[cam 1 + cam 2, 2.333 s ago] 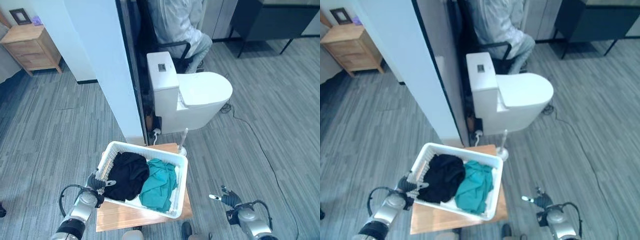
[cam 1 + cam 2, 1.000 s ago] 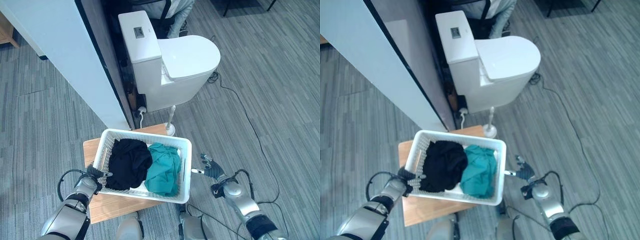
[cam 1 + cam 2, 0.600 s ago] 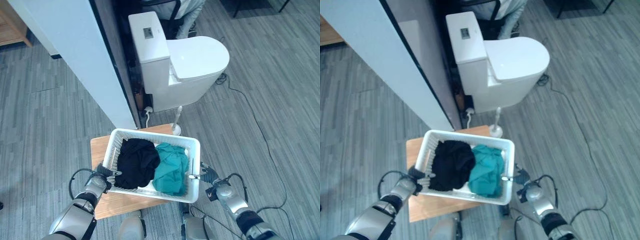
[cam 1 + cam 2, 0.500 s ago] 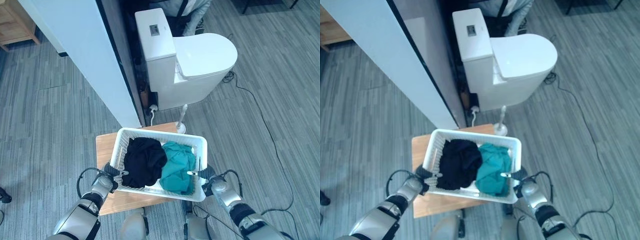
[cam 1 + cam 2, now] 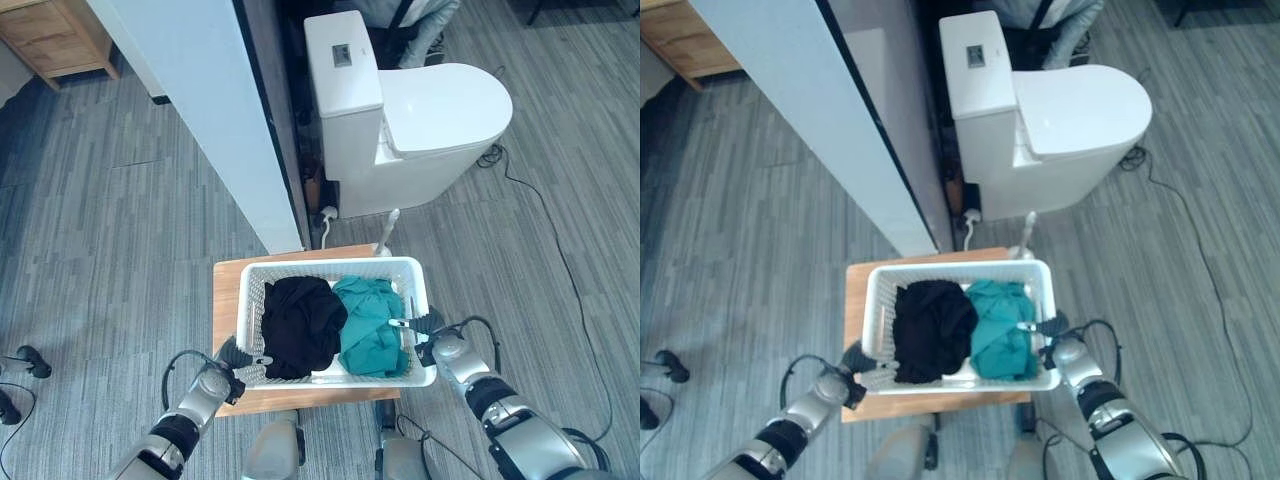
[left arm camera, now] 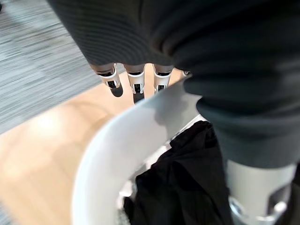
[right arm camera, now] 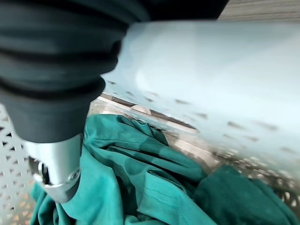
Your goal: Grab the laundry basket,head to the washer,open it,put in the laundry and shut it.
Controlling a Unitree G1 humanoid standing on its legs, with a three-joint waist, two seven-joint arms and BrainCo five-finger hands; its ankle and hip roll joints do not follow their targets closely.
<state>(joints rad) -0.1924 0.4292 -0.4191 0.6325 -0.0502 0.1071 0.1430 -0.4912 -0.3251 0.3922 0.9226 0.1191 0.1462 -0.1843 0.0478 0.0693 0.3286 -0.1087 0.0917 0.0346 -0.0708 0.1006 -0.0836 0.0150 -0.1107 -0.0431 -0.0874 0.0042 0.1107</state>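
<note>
At the far left, the left robot hand [image 5: 228,370] sits at the left end of the white laundry basket [image 5: 330,268]; its wrist view shows the thumb hooked inside over the rim while the fingers [image 6: 136,86] reach down the outer side, so it straddles the basket's left rim. The basket rests on a low wooden worktop [image 5: 225,300] on the grey plank floor [image 5: 110,260]. Inside lie a black garment [image 5: 300,325] on the left and a teal garment [image 5: 370,325] on the right, touching. The right robot hand [image 5: 436,345] is against the basket's right end, thumb inside above the teal cloth; whether its fingers clasp the rim I cannot tell. Beyond stands a white toilet [image 5: 420,120].
</note>
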